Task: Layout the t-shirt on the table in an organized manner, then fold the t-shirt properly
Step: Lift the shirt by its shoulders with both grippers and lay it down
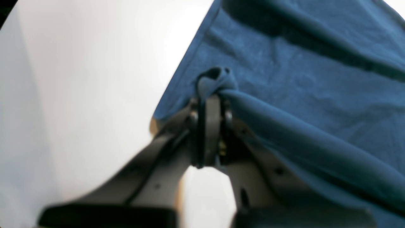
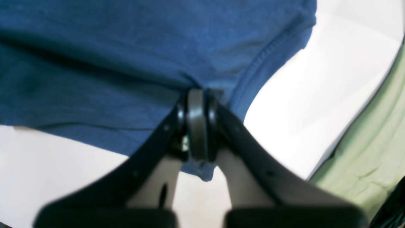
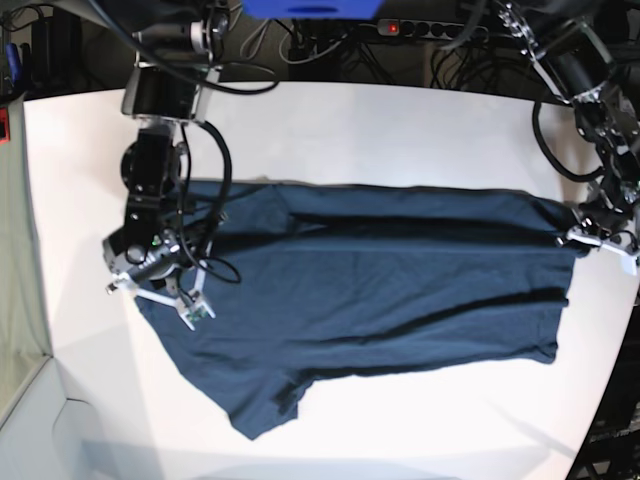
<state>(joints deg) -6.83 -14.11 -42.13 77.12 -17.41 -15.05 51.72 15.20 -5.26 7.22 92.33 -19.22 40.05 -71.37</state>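
Observation:
The dark navy t-shirt [image 3: 380, 270] lies stretched sideways across the white table [image 3: 400, 130], with long creases running along it and one sleeve pointing toward the front. In the base view my left gripper [image 3: 582, 238] is at the shirt's right end. The left wrist view shows this gripper [image 1: 212, 95] shut on a bunched fold of the t-shirt [image 1: 300, 79]. My right gripper [image 3: 165, 288] is at the shirt's left end. In the right wrist view that gripper [image 2: 196, 95] is shut on the t-shirt [image 2: 126, 57] near a stitched hem.
Cables and a power strip [image 3: 400, 25] run along the table's back edge. A green cloth [image 3: 15, 250] hangs off the left side, and this green cloth [image 2: 373, 152] also shows in the right wrist view. The table's edge curves in at the front right [image 3: 600, 400].

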